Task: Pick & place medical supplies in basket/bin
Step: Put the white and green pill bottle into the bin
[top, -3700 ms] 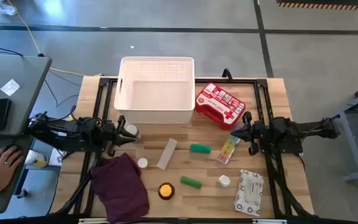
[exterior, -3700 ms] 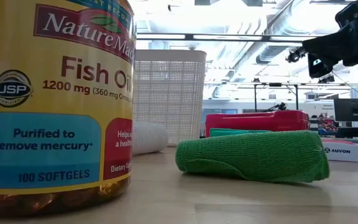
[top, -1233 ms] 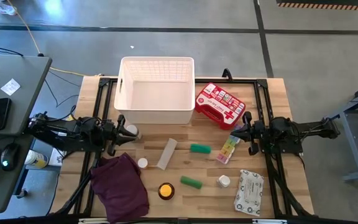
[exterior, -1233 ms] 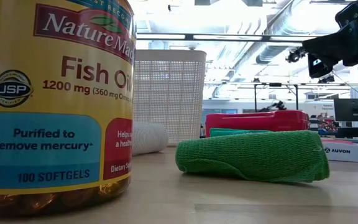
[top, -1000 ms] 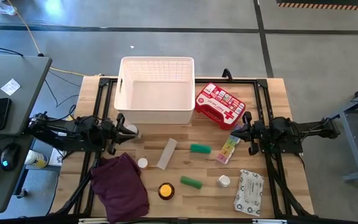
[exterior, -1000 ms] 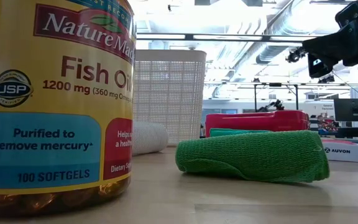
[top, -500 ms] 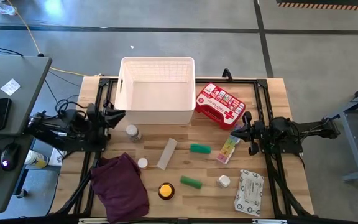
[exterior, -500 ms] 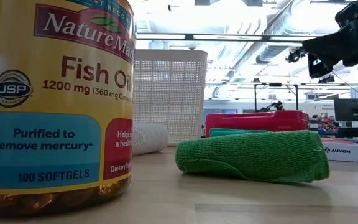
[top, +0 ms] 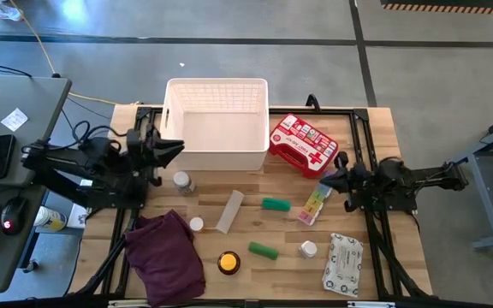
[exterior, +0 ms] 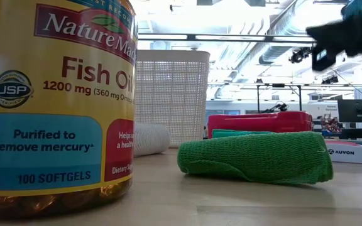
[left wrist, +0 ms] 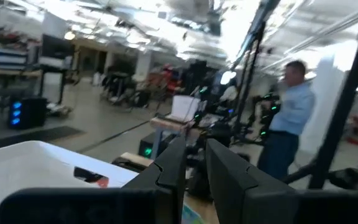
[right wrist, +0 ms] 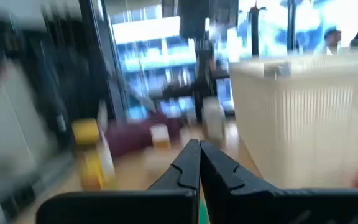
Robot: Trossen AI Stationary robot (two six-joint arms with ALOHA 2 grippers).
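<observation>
Waiting on a wooden table [top: 366,120], a white basket [top: 216,124] stands at the far edge while medical supplies lie loose on the boards in front of it.

A dark purple cloth [top: 166,257] lies near the front left; a red first-aid case [top: 304,144] sits just right of the basket, a white wipes pack [top: 341,264] at front right, with two green rolls [top: 276,204] [top: 263,251], a rainbow pill organiser [top: 315,204] and small bottles [top: 181,181] between. The left gripper [top: 171,148], raised beside the basket's left end, holds nothing, fingers nearly together; the right gripper [top: 326,180], fingers pressed together, hangs empty beside the organiser.
</observation>
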